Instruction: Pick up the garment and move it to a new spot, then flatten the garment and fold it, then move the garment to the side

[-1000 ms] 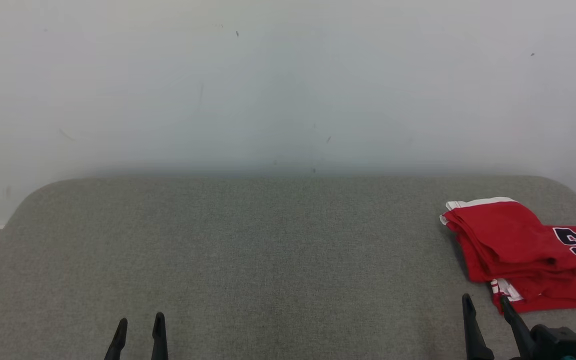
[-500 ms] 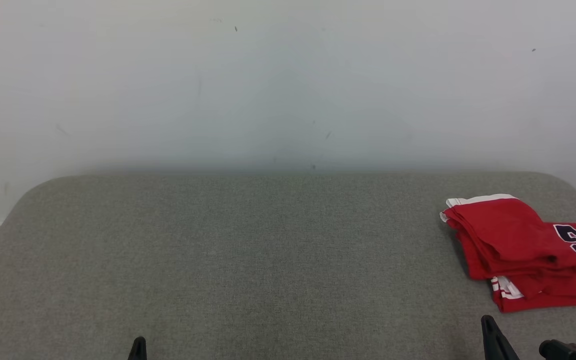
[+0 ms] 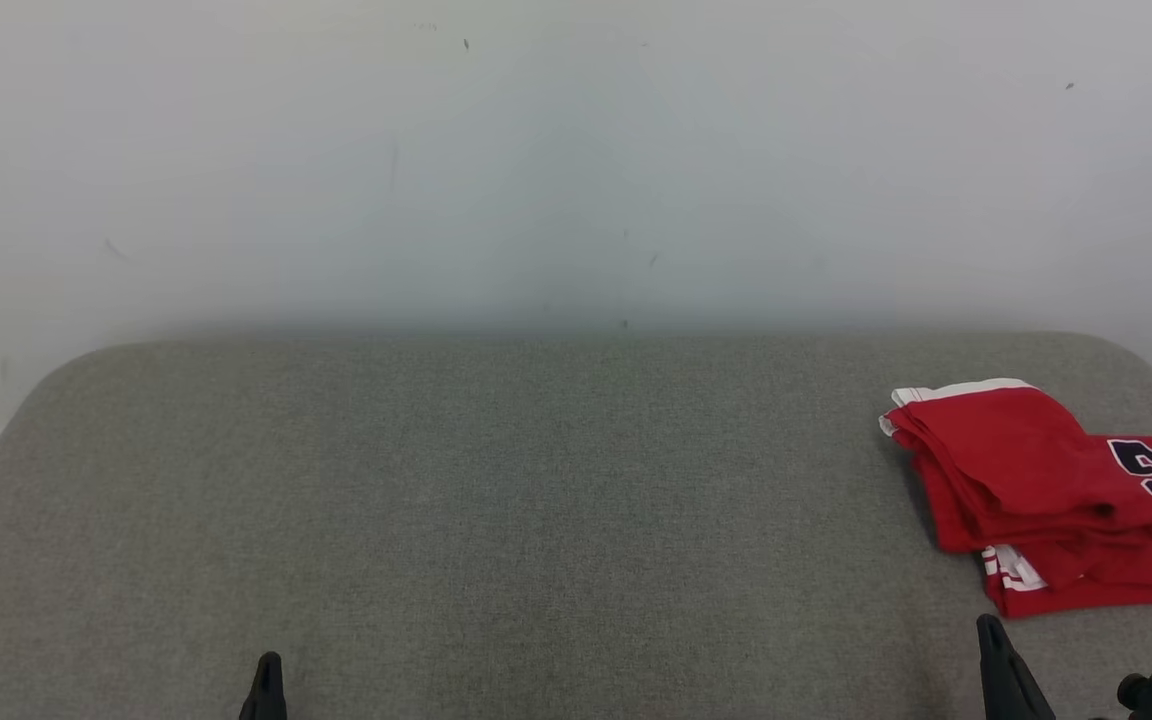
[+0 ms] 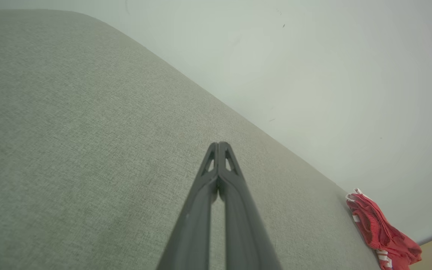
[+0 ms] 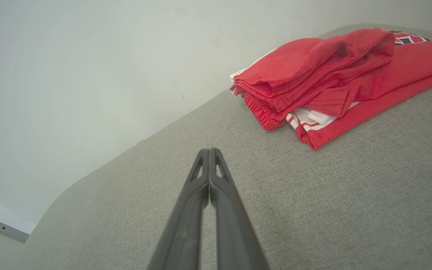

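A second ago the left gripper [image 3: 267, 664] and right gripper [image 3: 988, 625] each hold their two fingers spread; now both pairs are pressed together. Both sit lower in the head view, whose camera tilts slightly, sliding the whole scene upward

Bench [image 3: 536, 480]: grey woven fabric top, rounded far corners. I note one item lying directly on it: the garment [image 3: 1021, 475], red with white trim and dark numerals, loosely folded in layers, at the right side.
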Available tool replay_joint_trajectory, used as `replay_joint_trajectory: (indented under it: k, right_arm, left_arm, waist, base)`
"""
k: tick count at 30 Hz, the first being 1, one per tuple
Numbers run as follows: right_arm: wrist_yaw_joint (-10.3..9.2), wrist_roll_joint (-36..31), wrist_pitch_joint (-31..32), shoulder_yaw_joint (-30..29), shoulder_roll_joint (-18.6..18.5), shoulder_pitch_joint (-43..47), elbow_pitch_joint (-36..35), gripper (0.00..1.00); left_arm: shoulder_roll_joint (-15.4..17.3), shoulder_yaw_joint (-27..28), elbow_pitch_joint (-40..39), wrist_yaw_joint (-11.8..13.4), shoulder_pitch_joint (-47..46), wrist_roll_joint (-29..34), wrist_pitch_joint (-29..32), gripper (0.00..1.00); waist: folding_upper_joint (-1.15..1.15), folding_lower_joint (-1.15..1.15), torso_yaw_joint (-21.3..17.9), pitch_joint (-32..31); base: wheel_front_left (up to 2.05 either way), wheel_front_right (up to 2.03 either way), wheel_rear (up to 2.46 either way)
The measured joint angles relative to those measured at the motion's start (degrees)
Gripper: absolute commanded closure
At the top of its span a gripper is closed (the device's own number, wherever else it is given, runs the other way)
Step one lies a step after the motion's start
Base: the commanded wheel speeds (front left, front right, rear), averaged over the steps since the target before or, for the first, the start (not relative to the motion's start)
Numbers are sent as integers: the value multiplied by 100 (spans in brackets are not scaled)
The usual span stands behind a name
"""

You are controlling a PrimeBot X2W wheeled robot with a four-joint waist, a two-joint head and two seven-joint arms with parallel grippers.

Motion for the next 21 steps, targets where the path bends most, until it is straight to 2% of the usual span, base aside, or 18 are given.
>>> replay_joint_trajectory:
  k: [21]
  right_arm:
    - [0,1722,245,-135,-1,-190,-69,100]
  left_arm:
    - [-10,69,-35,0,-272,-1508,413,100]
  waist:
    - [0,0,-32,137]
  base:
    - [0,0,0]
